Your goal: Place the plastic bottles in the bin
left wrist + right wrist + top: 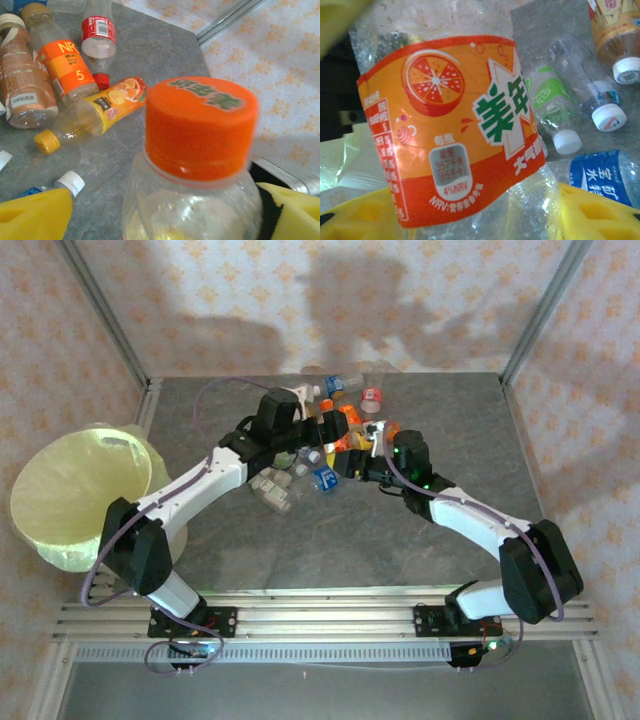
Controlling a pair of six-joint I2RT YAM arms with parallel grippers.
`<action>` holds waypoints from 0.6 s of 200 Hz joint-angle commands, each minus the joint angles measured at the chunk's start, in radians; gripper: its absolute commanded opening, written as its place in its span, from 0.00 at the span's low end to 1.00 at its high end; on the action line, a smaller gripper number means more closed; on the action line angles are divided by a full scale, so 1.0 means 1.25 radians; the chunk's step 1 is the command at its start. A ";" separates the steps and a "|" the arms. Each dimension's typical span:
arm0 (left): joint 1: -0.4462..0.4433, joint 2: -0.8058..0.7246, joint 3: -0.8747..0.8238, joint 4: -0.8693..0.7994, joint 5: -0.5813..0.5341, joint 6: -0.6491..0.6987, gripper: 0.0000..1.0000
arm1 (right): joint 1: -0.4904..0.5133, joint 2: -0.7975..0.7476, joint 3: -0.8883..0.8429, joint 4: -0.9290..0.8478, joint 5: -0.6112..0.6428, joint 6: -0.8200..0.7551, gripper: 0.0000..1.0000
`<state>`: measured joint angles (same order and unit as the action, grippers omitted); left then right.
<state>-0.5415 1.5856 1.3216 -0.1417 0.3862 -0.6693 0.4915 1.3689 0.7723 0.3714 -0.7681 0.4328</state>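
Reaching over the far middle of the tabletop [300, 540], both arms are meeting above the plastic bottles [322, 478] lying there. The right hand [470, 220] is clenching an orange-labelled bottle [455, 125] between its yellow pads [590, 210]. The left hand [162, 215] is standing released around an orange-capped bottle [200, 125], with one pad [35, 215] apart from the plastic. The bin [60, 490] is sitting at the left, beside the tabletop's edge, well apart from both hands.

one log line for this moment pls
right gripper: shut on clear plastic bottle with orange label | left gripper: open around orange cap, likely same bottle | large round yellow-lined bin: left of arms
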 commanded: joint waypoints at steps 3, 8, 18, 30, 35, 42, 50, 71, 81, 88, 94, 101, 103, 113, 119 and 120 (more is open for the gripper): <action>-0.003 0.012 0.026 0.037 0.017 -0.023 0.89 | 0.007 0.009 0.026 0.054 -0.007 -0.021 0.32; -0.004 0.014 0.028 0.030 0.018 -0.022 0.87 | 0.010 0.011 0.028 0.054 -0.002 -0.026 0.32; -0.007 0.018 0.034 0.011 0.011 -0.015 0.82 | 0.015 0.011 0.032 0.046 0.012 -0.046 0.32; -0.013 0.022 0.050 -0.026 -0.006 0.001 0.75 | 0.020 0.011 0.043 0.014 0.031 -0.075 0.32; -0.016 0.025 0.057 -0.043 -0.014 0.008 0.72 | 0.021 0.011 0.048 -0.001 0.038 -0.088 0.33; -0.020 0.027 0.065 -0.062 -0.025 0.018 0.69 | 0.025 0.011 0.055 -0.021 0.041 -0.110 0.34; -0.024 0.028 0.069 -0.070 -0.029 0.024 0.65 | 0.028 0.011 0.064 -0.043 0.043 -0.133 0.34; -0.026 0.032 0.071 -0.073 -0.033 0.021 0.56 | 0.033 0.010 0.088 -0.098 0.054 -0.188 0.36; -0.026 0.034 0.075 -0.081 -0.039 0.021 0.52 | 0.033 0.009 0.097 -0.120 0.063 -0.209 0.37; -0.026 0.035 0.075 -0.086 -0.045 0.021 0.50 | 0.033 0.006 0.102 -0.134 0.071 -0.222 0.39; -0.026 0.033 0.076 -0.088 -0.050 0.021 0.47 | 0.033 0.005 0.106 -0.147 0.078 -0.231 0.41; -0.026 0.031 0.075 -0.088 -0.052 0.022 0.44 | 0.033 0.003 0.109 -0.159 0.085 -0.241 0.46; -0.026 0.031 0.075 -0.089 -0.053 0.021 0.43 | 0.033 0.001 0.110 -0.163 0.087 -0.244 0.47; -0.026 0.028 0.074 -0.087 -0.061 0.021 0.41 | 0.033 -0.002 0.111 -0.177 0.096 -0.256 0.56; -0.026 0.024 0.073 -0.087 -0.067 0.020 0.40 | 0.033 -0.004 0.110 -0.184 0.097 -0.264 0.62; -0.026 0.024 0.073 -0.087 -0.068 0.021 0.40 | 0.033 -0.005 0.110 -0.185 0.098 -0.265 0.62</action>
<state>-0.5632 1.6150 1.3918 -0.1955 0.3546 -0.6533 0.5213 1.3865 0.8803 0.1997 -0.7033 0.2325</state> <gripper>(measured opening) 0.535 0.588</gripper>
